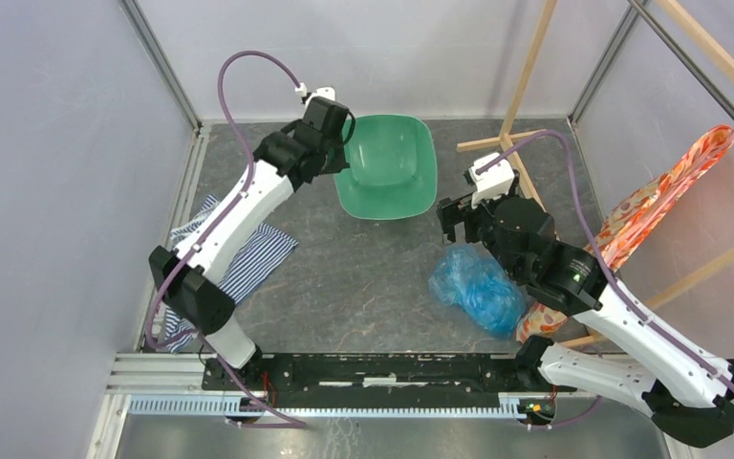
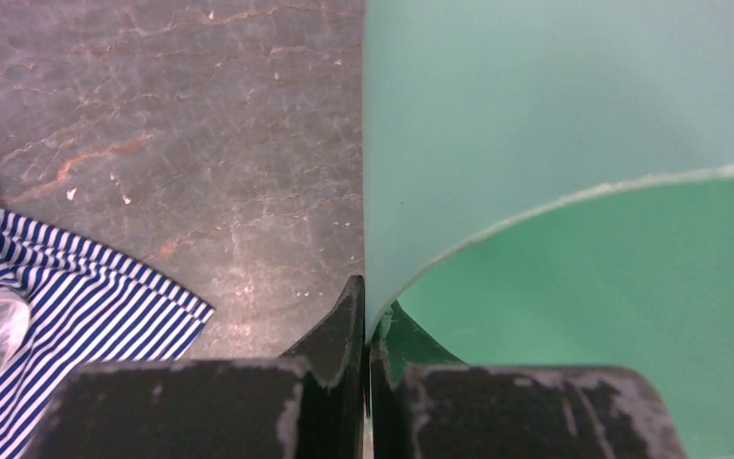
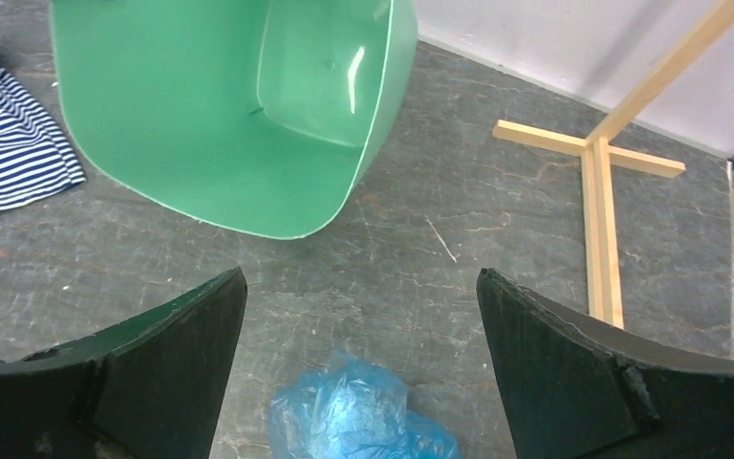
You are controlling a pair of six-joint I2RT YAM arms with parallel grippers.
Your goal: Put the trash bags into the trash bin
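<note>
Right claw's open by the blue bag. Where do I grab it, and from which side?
Pinch the crumpled top folds of the bag, coming straight down from above. It lies as a loose bunched heap on the table, with no handle or firm edge, and the right claw hangs open close by.

Striped cloth [image 1: 258, 258] (rumpled) on grey table [image 1: 363, 282], orange floral fabric [image 1: 650, 206] on wooden rack [image 3: 601, 229]

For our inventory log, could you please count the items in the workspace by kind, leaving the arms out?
trash bin: 1
trash bag: 1
cloths: 2, the striped cloth and the orange floral fabric
wooden frame: 1
Total: 5
</note>
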